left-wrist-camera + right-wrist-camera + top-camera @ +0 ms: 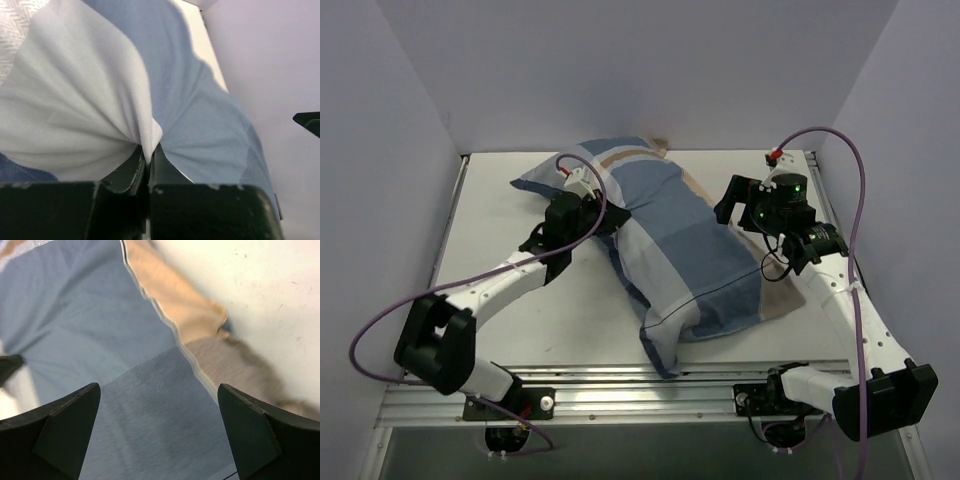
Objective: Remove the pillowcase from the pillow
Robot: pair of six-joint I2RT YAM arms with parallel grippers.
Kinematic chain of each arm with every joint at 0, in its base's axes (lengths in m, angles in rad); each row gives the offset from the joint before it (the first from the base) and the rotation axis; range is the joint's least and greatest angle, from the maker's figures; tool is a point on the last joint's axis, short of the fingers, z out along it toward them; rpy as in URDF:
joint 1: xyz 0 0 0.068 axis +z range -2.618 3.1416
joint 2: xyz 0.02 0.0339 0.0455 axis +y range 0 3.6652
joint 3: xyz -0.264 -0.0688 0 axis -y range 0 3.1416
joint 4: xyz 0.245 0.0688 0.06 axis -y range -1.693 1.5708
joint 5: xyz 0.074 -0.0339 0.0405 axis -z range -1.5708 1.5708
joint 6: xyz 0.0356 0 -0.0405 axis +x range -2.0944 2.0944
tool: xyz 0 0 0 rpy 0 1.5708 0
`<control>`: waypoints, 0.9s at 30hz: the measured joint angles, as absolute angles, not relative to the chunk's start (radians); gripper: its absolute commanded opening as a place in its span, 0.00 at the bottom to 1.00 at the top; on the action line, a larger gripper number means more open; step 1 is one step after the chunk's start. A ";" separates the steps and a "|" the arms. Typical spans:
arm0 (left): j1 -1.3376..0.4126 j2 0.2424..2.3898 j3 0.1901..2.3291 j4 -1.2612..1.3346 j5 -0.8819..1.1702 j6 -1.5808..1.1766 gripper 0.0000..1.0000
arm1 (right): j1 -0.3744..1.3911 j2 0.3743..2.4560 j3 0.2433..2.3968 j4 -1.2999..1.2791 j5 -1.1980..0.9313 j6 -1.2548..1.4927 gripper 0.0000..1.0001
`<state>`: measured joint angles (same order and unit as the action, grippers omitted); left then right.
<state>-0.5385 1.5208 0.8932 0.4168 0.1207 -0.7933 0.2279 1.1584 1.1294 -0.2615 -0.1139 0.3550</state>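
Note:
The pillowcase (690, 250), a patchwork of dark blue, pale blue and tan blocks, hangs limp and diagonal over the table, from the back left to the front middle. No pillow is in view. My left gripper (604, 220) is at the case's left side. In the left wrist view it (148, 152) is shut on a raised fold of the pale cloth (90, 100). My right gripper (740, 210) hovers over the case's right side. In the right wrist view it (157, 386) is open, its jaws wide apart above a dark blue block (150, 410), touching nothing.
The white table (520, 320) is boxed in by lilac walls (380, 150) on the left, back and right. A tan flap of the case (175, 295) lies flat on the tabletop (270, 290) at the right. Purple cables (850, 170) loop off both arms.

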 measured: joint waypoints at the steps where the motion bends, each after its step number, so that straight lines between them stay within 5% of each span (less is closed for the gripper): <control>1: -0.539 1.475 0.940 0.314 0.101 -0.746 0.02 | 0.230 1.156 1.130 -0.264 -0.114 0.353 0.98; 9: -0.543 1.313 1.473 -0.456 -0.120 -0.346 0.02 | 0.231 1.137 1.134 -0.275 -0.116 0.344 0.98; 15: -0.612 1.436 1.870 -0.910 -0.216 -0.165 0.02 | 0.231 1.115 1.133 -0.275 -0.140 0.348 0.98; 27: -0.751 2.011 1.906 -0.891 -0.099 -0.128 0.04 | 0.231 1.050 1.090 -0.301 -0.146 0.351 0.99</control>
